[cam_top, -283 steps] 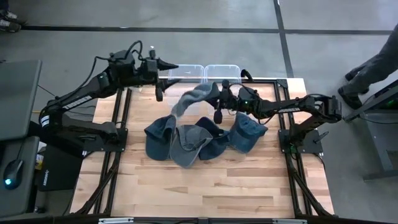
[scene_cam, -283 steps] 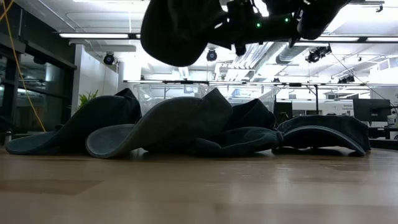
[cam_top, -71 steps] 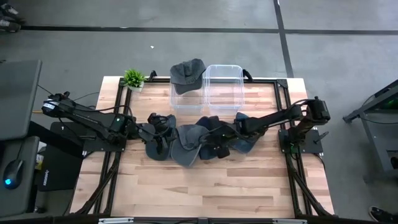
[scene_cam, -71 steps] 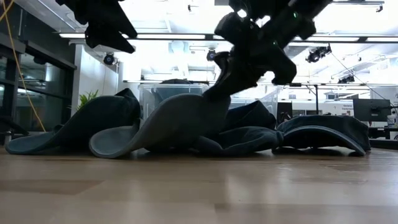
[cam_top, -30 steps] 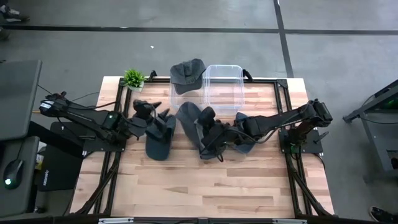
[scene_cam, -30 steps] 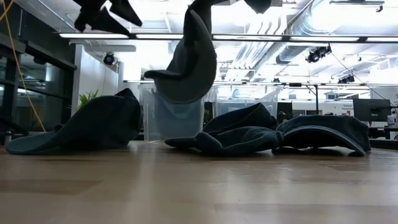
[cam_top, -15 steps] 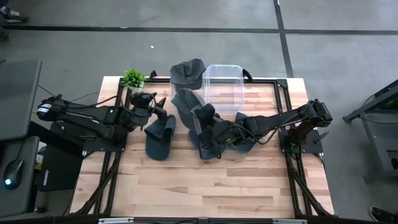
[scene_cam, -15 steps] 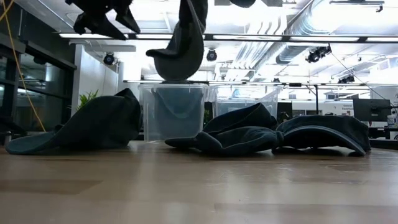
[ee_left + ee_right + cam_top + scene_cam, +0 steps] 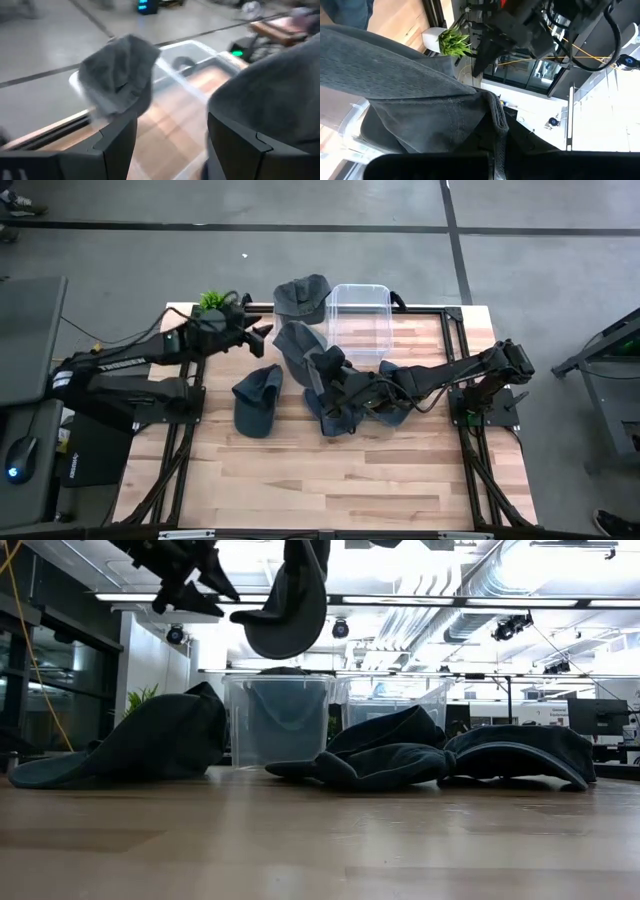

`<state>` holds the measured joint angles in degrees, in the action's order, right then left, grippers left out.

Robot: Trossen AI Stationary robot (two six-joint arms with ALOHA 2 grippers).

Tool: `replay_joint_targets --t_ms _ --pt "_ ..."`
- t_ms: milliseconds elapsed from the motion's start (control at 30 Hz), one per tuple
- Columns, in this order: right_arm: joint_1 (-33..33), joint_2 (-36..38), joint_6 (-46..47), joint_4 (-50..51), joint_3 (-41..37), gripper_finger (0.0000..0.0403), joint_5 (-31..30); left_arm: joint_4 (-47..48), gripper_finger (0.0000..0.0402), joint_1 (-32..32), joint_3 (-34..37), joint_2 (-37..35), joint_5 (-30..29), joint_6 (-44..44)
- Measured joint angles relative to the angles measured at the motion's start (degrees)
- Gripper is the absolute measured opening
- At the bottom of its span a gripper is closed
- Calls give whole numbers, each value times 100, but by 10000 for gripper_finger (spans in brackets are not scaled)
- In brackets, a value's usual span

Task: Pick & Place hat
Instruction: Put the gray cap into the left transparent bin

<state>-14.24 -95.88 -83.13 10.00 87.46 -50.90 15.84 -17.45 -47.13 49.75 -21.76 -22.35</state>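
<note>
Right gripper (image 9: 318, 365) pinches a grey hat (image 9: 298, 345) aloft beside clear bins (image 9: 358, 320); left gripper (image 9: 262, 331) hovers, fingers spread.

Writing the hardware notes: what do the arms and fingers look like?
Both arms are dark, slim and jointed, with black cables looped along them. The left gripper has dark, flat, angular fingers. The right gripper is equally dark, with small green lights along its arm.

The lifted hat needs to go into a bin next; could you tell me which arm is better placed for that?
Right, I'd say. The right gripper is shut on the hat, hanging above the table beside the bins. The left gripper is open and empty, near the plant.
</note>
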Motion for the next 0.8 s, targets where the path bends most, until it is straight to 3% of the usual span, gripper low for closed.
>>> replay_joint_targets --t_ms 300,467,800 --pt "0 0 -296 -487 -2 1 201 23 240 -1864 -4 -164 3634 734" --pt "9 0 -442 -690 -2 1 295 15 240 -2595 -4 -62 5467 1129" --pt "111 0 -591 -853 -4 1 542 -31 240 -2944 -4 230 6317 1335"
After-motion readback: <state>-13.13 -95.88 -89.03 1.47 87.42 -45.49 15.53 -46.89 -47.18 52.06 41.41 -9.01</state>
